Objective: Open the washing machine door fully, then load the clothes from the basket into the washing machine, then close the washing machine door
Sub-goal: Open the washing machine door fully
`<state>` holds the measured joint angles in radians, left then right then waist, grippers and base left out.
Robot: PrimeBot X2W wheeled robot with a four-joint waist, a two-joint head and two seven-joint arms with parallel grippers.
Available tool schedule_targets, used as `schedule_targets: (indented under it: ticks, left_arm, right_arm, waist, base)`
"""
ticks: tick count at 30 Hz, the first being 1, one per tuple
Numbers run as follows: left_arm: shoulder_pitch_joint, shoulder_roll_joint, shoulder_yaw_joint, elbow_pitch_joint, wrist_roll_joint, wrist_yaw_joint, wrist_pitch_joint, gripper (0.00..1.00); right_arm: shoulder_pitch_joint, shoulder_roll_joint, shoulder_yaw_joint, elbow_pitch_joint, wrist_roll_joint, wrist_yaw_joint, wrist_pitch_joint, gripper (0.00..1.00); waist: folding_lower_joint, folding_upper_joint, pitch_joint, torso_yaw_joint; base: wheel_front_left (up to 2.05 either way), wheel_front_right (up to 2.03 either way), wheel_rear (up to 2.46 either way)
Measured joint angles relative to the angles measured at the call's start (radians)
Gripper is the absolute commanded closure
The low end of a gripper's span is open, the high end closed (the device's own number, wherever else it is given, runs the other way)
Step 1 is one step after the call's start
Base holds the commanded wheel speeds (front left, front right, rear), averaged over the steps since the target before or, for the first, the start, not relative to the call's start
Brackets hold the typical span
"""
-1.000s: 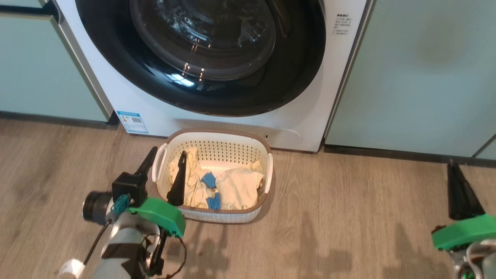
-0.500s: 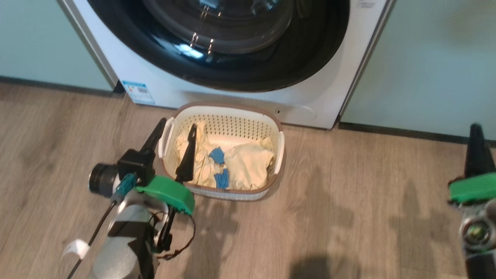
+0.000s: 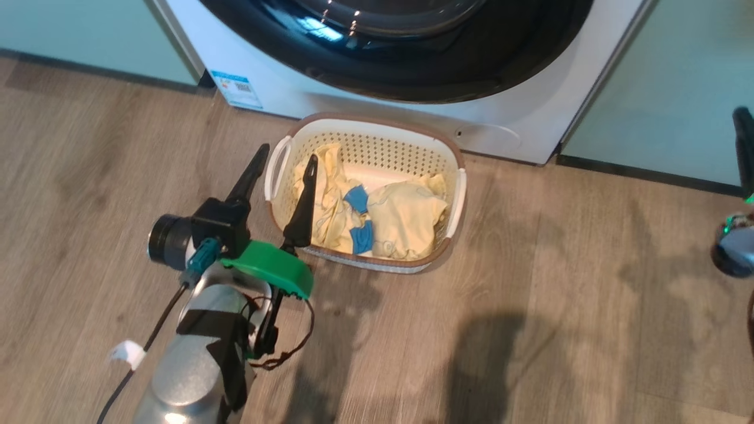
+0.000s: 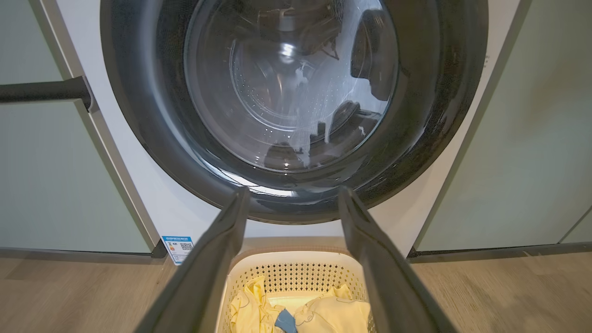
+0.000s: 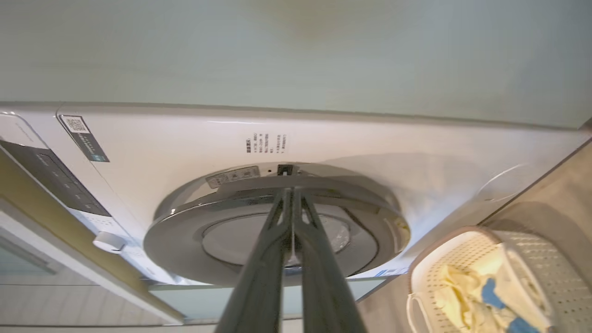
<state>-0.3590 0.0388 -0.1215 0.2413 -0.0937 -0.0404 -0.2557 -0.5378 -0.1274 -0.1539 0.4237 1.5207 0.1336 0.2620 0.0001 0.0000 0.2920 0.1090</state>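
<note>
Basket [image 3: 389, 154] unmoved (view shifted), left gripper [image 3: 287, 154] still spread

Bright, even indoor light is filling every view. Highlights are glinting on the door [image 3: 412, 76], pale reflections streaking its glass. Soft shadows are falling across the floor [image 3: 530, 265]. Wrist views are bowing straight lines; the head view is blurring slightly.
</note>
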Motion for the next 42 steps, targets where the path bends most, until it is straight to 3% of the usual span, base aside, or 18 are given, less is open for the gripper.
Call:
schedule_targets:
  ticks: [8, 16, 26, 42]
  left_arm:
    - [-0.013, -0.002, -0.020, -0.002, -0.011, 0.010, 0.000, 0.00]
    - [-0.017, -0.003, -0.050, -0.007, -0.019, 0.019, 0.000, 0.00]
    - [-0.045, -0.003, -0.085, -0.012, -0.040, 0.027, 0.000, 0.00]
    - [-0.087, -0.005, -0.157, -0.044, -0.092, 0.062, 0.000, 0.00]
  right_arm:
    - [-0.119, -0.016, -0.019, 0.143, 0.224, 0.000, 0.251, 1.00]
    - [-0.267, -0.073, 0.027, 0.264, 0.312, 0.000, 0.368, 1.00]
    - [-0.503, -0.126, 0.116, 0.418, 0.357, 0.000, 0.390, 1.00]
    - [-0.755, -0.154, 0.235, 0.623, 0.362, 0.000, 0.405, 1.00]
  waist:
    - [0.0000, 0.0000, 0.032, 0.028]
    - [0.0000, 0.0000, 0.053, 0.047]
    - [0.0000, 0.0000, 0.088, 0.077]
    - [0.0000, 0.0000, 0.160, 0.154]
  base:
    - [0.00, 0.00, 0.00]
    - [0.00, 0.00, 0.00]
    - [0.00, 0.00, 0.00]
    - [0.00, 0.00, 0.00]
